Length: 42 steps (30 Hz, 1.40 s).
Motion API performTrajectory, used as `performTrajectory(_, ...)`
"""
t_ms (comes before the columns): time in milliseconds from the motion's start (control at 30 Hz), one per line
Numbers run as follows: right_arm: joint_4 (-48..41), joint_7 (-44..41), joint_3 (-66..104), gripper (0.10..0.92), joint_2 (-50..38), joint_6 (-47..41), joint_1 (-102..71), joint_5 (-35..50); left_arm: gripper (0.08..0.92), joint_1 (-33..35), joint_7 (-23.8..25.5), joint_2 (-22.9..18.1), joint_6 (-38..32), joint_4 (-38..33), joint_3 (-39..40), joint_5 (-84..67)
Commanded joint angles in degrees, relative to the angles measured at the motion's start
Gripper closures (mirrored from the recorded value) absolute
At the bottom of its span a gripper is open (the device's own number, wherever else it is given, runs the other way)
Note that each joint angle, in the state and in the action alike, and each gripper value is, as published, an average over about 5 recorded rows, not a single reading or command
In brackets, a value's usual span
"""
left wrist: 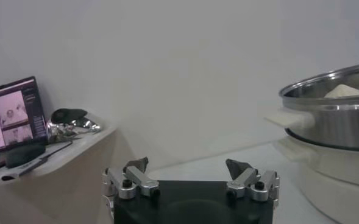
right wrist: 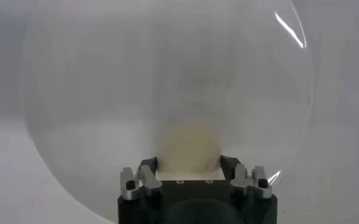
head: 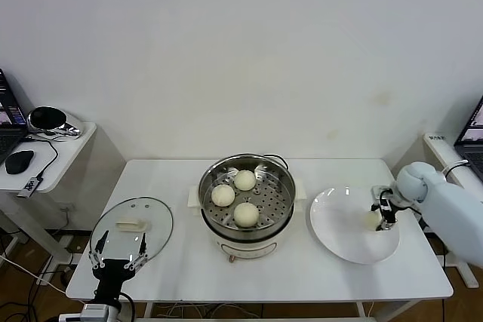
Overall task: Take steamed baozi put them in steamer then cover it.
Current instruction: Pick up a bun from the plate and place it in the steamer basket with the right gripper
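No legible text, laptop screen (left wrist: 8,119) perhaps too blurred

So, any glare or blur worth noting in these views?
Right wrist view: the bun between the right end effector fingers is soft and washed out, with a glare streak on the plate rim. Left wrist view: steamer sharp, laptop screen glowing.

Looks like a lab or test room, not a real kitchen. Plain white wall (head: 241,50), white table (head: 181,262), laptops (left wrist: 8,119) on side desks (head: 64,148) left and right.

Cream-white baozi (head: 245,179), shiny perforated steel steamer (head: 281,209), white plate (head: 339,233)
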Motion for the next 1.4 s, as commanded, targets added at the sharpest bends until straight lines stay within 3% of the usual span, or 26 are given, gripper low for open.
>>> performTrajectory(33, 5.57, -2.17, -8.69, 0.416, -4.01, -2.08, 10.1, 7.59, 0.177, -0.02, 0.05, 0.09, 0.03, -0.05, -0.01, -0.02)
performTrajectory(367, 19.94, -0.89, -32.1, 0.403, -7.11, -12.34, 39.0, 27.36, 0.177, -0.58, 0.1, 0.89, 0.12, 0.09, 0.3, -0.27)
performTrajectory(700, 31.71, 8.05, -47.68, 0.388, 2.1, -25.57, 54.83, 47.37, 0.177, -1.21, 0.11, 0.94, 0.05, 0.19, 0.68, -0.55)
performTrajectory(1033, 30.0, 18.35, -46.42, 0.385, 13.24, -34.63, 48.92, 59.45, 0.177, -1.41, 0.05, 0.55, -0.11, 0.43, 0.45, -0.59)
performTrajectory(1400, 22.32, 20.75, -46.18, 0.388, 21.95, -35.23, 41.14, 55.71, 0.177, -1.49, 0.04, -0.38, -0.36, 0.67, 0.15, -0.79)
